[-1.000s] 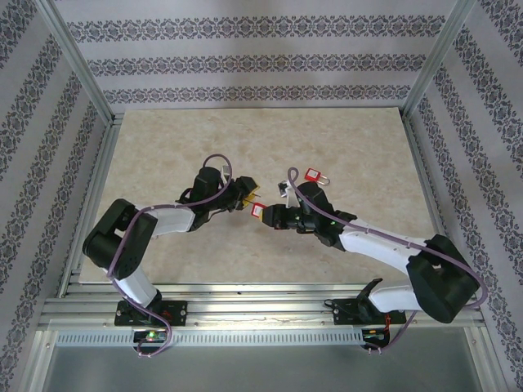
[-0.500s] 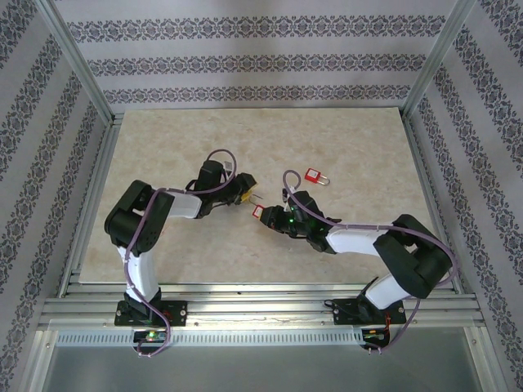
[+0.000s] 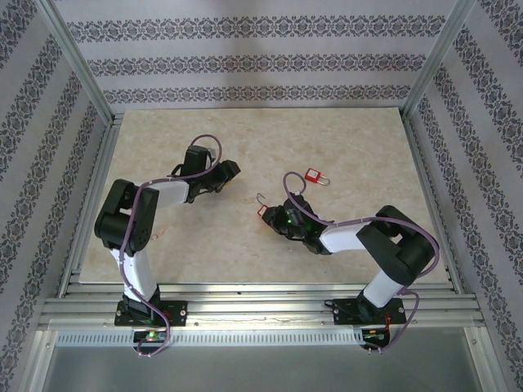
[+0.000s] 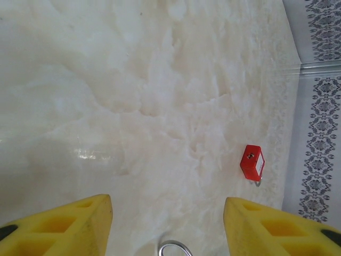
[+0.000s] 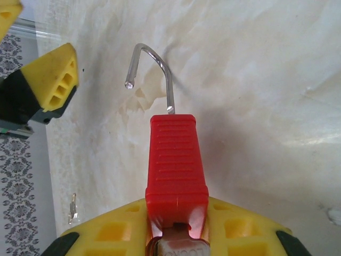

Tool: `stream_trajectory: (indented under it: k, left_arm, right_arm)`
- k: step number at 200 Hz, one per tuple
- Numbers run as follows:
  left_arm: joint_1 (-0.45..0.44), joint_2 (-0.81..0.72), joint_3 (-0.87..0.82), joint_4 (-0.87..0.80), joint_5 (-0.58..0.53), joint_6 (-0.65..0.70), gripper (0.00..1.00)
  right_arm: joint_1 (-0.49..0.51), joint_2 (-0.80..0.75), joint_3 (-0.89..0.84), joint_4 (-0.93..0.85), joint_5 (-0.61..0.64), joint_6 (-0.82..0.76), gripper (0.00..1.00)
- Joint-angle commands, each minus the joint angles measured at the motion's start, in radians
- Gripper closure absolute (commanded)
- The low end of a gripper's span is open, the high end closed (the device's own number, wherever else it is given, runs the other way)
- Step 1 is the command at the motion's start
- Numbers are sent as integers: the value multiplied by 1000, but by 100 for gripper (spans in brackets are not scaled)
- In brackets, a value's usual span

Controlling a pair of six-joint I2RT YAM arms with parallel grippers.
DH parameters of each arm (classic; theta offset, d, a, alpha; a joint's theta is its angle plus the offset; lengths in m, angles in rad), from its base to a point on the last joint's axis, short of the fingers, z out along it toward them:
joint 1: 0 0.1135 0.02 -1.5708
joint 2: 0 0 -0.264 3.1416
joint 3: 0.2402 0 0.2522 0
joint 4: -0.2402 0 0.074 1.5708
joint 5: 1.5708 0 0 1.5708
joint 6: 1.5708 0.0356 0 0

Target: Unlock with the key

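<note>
Marbled bench (image 3: 163, 147): right fingers (image 5: 114, 234) clamp 1 red padlock (image 5: 176, 160), shackle (image 5: 167, 88) open; left fingers (image 4: 58, 224) spread, empty; spare padlock (image 4: 252, 162) lies apart.

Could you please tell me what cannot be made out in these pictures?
- Right wrist: keyhole end of the red plastic padlock with the open steel shackle, buried in the right gripper; whether a key is in it is unclear.
- Left wrist: a steel loop, cut off by the bottom edge.
- Top: the second red padlock, its shackle too small to judge locked or open.
</note>
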Motion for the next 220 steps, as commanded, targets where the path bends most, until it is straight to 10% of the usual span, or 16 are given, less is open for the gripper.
stream_trajectory:
  k: [1, 103, 145, 220]
  left_arm:
    - [2, -97, 15, -96, -29, 91, 41]
    - [22, -352, -20, -283, -97, 193, 33]
    - [41, -463, -34, -384, -134, 243, 31]
    - [60, -763, -68, -664, -199, 392, 18]
  right_arm:
    - [14, 25, -17, 18, 31, 48, 100]
    - [51, -121, -65, -92, 35, 217, 22]
    - [86, -310, -20, -452, 77, 131, 17]
    - [62, -572, 266, -1156, 331, -511, 3]
